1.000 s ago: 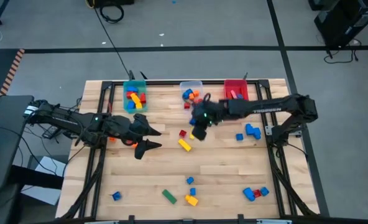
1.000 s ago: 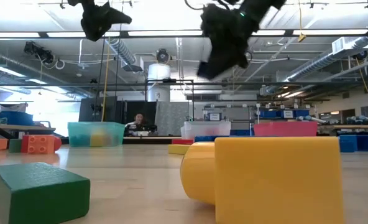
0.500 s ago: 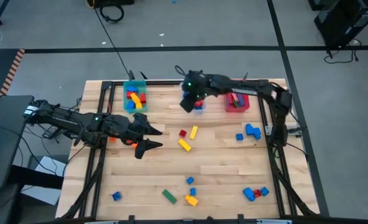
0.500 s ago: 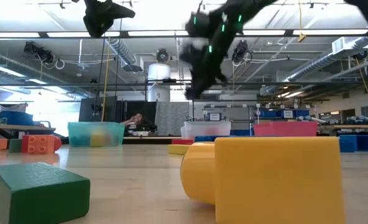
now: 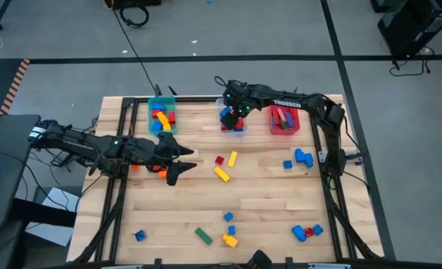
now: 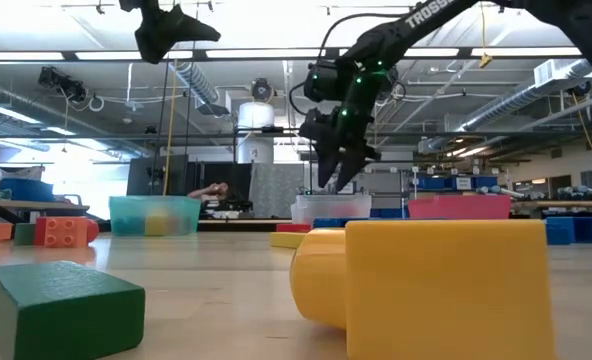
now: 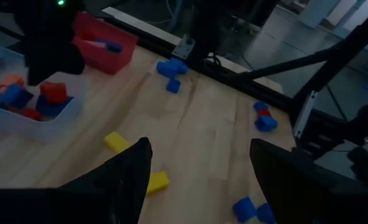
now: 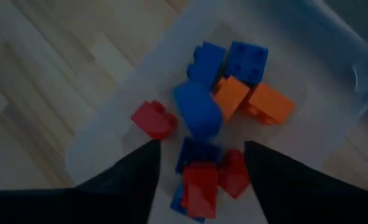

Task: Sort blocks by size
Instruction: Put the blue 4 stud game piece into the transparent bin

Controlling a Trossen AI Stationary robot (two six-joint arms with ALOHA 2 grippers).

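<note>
Above the clear bin (image 5: pixel 231 119), the right gripper (image 5: pixel 234 112) hangs with its two fingers (image 8: pixel 129 180) spread apart and nothing between them; the right wrist view looks straight down past them onto the bin's load of blocks (image 8: pixel 215 124), blue, orange and red ones lying jumbled together inside its walls. In the low view this gripper (image 6: pixel 338 165) points down just over the clear bin's rim, its arm reaching in from the side of the red bin (image 5: pixel 283 119), which stands just beside the clear bin and holds a few red and blue pieces. On the clear bin's other side stands the teal bin (image 5: pixel 161 117), with yellow, red and blue bricks in it.

The left gripper (image 5: pixel 178 166) waits well apart from the clear bin, nearer the teal bin, raised over the table (image 5: pixel 266 194), its fingers (image 7: pixel 125 177) released wide and empty. Between that gripper and the clear bin lie a small red cube (image 5: pixel 219 160) and two yellow bars (image 5: pixel 222 174) close together. Farther from the clear bin, loose blue blocks (image 5: pixel 302 158) lie below the red bin, and along the table's near edge lie a green bar (image 5: pixel 202 236), a yellow-orange brick (image 5: pixel 229 240) and a blue and red cluster (image 5: pixel 307 232).
</note>
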